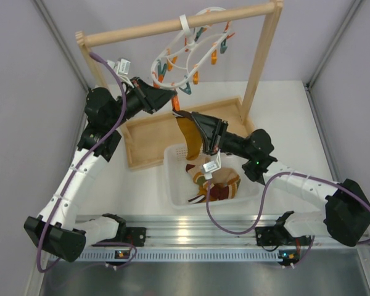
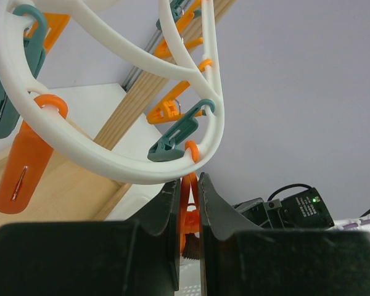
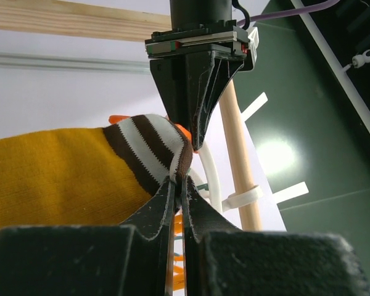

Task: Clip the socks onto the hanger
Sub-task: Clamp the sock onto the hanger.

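1. Hanging from a wooden rail (image 1: 172, 24) at the far side of the table, the white oval hanger (image 2: 105, 163) carries orange and teal pegs that dangle from its rings.
2. At the hanger's lowest point, the left gripper (image 2: 187, 182) is clenched on one orange peg (image 2: 189, 206), its fingers pressing the peg from both sides. Whether the peg's mouth is sprung wide cannot be told.
3. Just beside that peg, the right gripper (image 3: 180, 185) is pinched tight on the striped cuff (image 3: 151, 145) of a mustard sock (image 3: 55, 176). The cuff bunches between the fingertips and the rest of the sock droops limp below, above the wooden tray (image 1: 151, 132).
4. Nearer the arms, a white basket (image 1: 172, 179) holds the other socks (image 1: 219, 185), striped in red, green, cream and brown.
5. The sock looks light, soft and floppy, so it will fold and sag wherever it is unsupported. The ribbed cuff is the best hold, being thicker and less likely to slip, with some edge left clear for the peg to bite.
6. The peg is stiff, springy plastic that hangs loose, so it probably swings unless held firmly at its handle end.
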You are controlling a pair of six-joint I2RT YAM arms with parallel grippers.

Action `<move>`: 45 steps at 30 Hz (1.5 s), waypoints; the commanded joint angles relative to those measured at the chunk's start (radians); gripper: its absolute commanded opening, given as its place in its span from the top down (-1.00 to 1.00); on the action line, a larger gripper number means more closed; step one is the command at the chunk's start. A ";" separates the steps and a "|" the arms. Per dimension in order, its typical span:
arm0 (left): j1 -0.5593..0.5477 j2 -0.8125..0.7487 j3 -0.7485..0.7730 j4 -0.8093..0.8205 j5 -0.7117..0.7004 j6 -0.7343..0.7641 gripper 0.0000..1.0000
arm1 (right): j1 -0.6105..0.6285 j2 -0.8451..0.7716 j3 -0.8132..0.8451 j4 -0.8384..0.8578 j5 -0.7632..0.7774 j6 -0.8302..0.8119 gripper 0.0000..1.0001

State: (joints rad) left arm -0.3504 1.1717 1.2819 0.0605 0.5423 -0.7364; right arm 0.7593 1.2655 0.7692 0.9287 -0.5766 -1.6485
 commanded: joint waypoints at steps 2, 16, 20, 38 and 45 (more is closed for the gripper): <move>-0.019 -0.004 -0.029 -0.021 0.186 -0.021 1.00 | 0.018 0.008 0.059 0.002 0.004 0.001 1.00; -0.009 -0.006 -0.023 -0.044 0.183 -0.023 0.63 | 0.017 0.000 0.058 -0.014 0.015 -0.011 1.00; 0.001 -0.007 -0.019 -0.050 0.191 -0.020 0.62 | 0.015 -0.003 0.056 -0.022 0.029 -0.011 1.00; 0.010 -0.010 -0.012 -0.042 0.214 -0.012 0.07 | 0.015 0.005 0.104 -0.044 0.043 0.015 1.00; 0.021 -0.037 -0.024 -0.027 0.185 -0.014 -0.16 | 0.015 0.006 0.097 -0.053 0.038 0.013 1.00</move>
State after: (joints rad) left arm -0.3378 1.1706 1.2640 0.0040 0.7216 -0.7567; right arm 0.7593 1.2709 0.8215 0.8669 -0.5331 -1.6535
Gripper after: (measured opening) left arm 0.574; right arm 0.019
